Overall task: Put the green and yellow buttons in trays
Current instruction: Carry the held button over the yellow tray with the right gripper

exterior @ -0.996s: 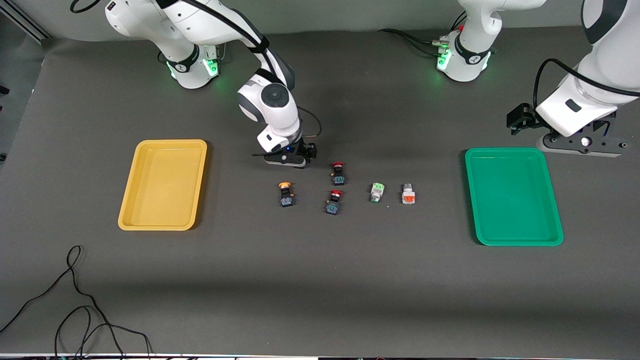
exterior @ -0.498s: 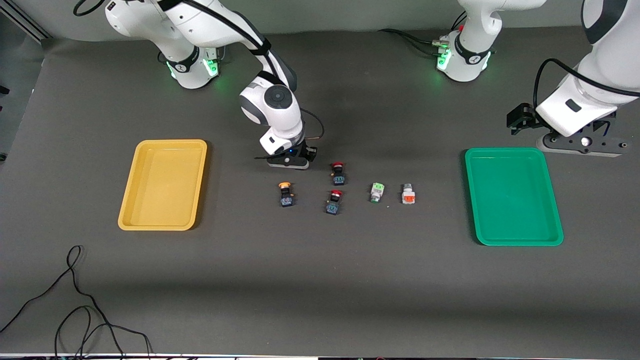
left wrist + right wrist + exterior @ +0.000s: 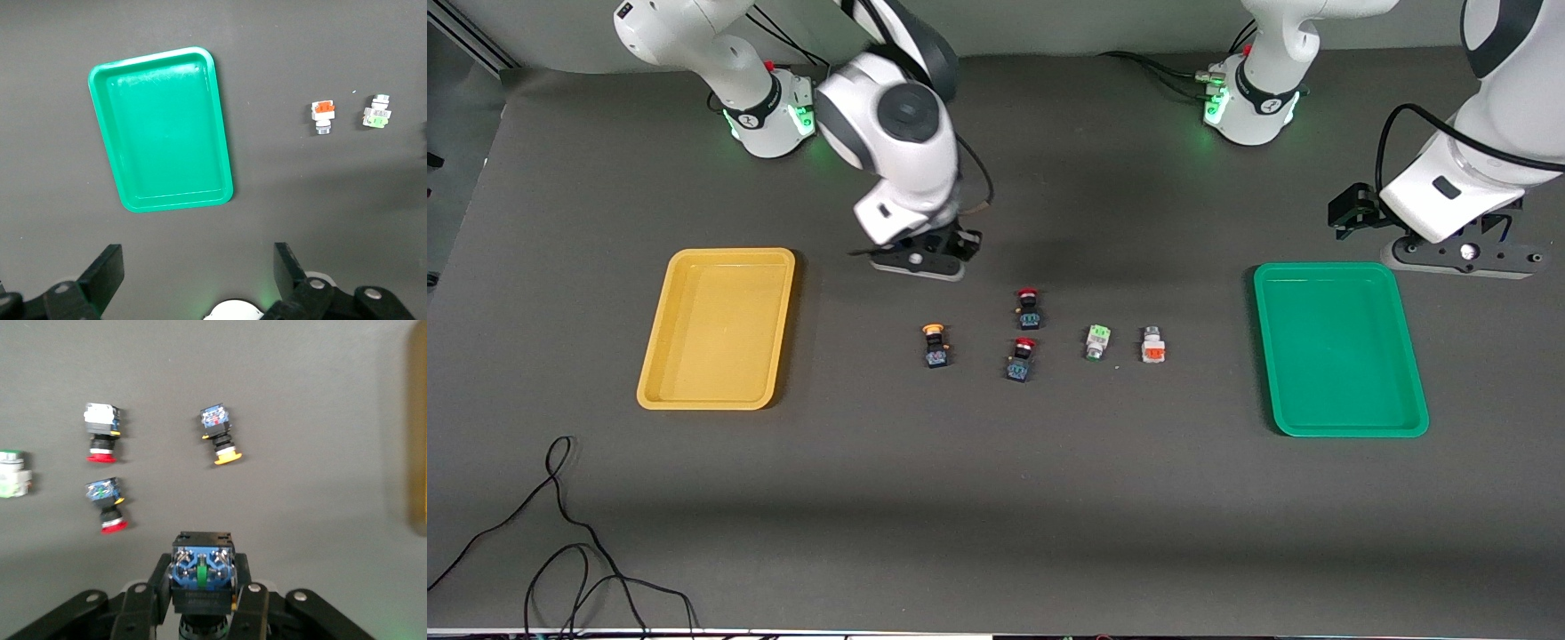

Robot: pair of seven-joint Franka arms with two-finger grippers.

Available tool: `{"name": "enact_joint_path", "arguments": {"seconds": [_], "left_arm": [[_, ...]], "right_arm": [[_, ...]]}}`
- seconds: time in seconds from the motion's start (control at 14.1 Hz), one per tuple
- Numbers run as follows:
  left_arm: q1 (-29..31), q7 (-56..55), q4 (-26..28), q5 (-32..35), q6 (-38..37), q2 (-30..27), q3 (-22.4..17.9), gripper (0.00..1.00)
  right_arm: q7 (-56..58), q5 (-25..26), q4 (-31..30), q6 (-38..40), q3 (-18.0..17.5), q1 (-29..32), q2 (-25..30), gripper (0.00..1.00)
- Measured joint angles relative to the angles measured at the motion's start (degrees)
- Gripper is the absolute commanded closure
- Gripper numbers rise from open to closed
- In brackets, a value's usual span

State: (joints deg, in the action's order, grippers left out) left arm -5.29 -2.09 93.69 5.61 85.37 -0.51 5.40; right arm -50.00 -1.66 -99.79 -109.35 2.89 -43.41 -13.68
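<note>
My right gripper [image 3: 919, 258] [image 3: 201, 579] is shut on a black-bodied switch [image 3: 201, 563] with a blue terminal face. It holds the switch above the table between the yellow tray [image 3: 719, 329] [image 3: 420, 427] and the loose switches. The switch's cap is hidden. One yellow-capped button [image 3: 935, 344] [image 3: 219, 433] lies on the table. A white button with a green part [image 3: 1097, 341] [image 3: 377, 113] and one with orange [image 3: 1153, 345] [image 3: 323, 115] lie nearer the green tray [image 3: 1338, 348] [image 3: 160, 127]. My left gripper [image 3: 1463, 256] [image 3: 197, 273] waits open and empty by the green tray's edge farthest from the camera.
Two black-bodied switches with red caps [image 3: 1029, 308] [image 3: 1021, 358] lie between the yellow-capped button and the white ones. A loose black cable [image 3: 560, 533] lies near the table's front edge at the right arm's end.
My right gripper has risen from the table with the black-bodied switch and shifted a little toward the yellow tray. The left arm has not moved.
</note>
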Motion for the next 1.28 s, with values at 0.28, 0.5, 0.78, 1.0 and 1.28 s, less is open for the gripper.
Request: {"name": "enact_joint_path", "arguments": {"seconds": [0.28, 0.5, 0.78, 1.0, 1.28], "left_arm": [[0.0, 0.0, 0.0, 0.0, -0.2, 0.7, 0.0, 0.00], [0.0, 0.0, 0.0, 0.0, -0.3, 0.8, 0.0, 0.00], [0.1, 0.0, 0.0, 0.0, -0.3, 0.9, 0.0, 0.00], [0.2, 0.0, 0.0, 0.0, -0.3, 0.9, -0.1, 0.00], [0.4, 0.0, 0.0, 0.0, -0.3, 1.0, -0.1, 0.00]], "right_arm": [[21.3, -3.0, 4.2, 8.7, 13.5, 1.4, 2.5, 0.68], [36.9, -3.2, 3.1, 9.4, 23.8, 1.7, 3.5, 0.68], [58.2, -3.2, -0.3, 9.0, 37.4, 1.9, 4.6, 0.69], [70.0, -3.4, -9.4, -1.9, 45.0, 2.1, 5.1, 0.69], [78.3, -4.0, -29.2, -25.9, 49.3, 2.4, 5.4, 0.69]]}}
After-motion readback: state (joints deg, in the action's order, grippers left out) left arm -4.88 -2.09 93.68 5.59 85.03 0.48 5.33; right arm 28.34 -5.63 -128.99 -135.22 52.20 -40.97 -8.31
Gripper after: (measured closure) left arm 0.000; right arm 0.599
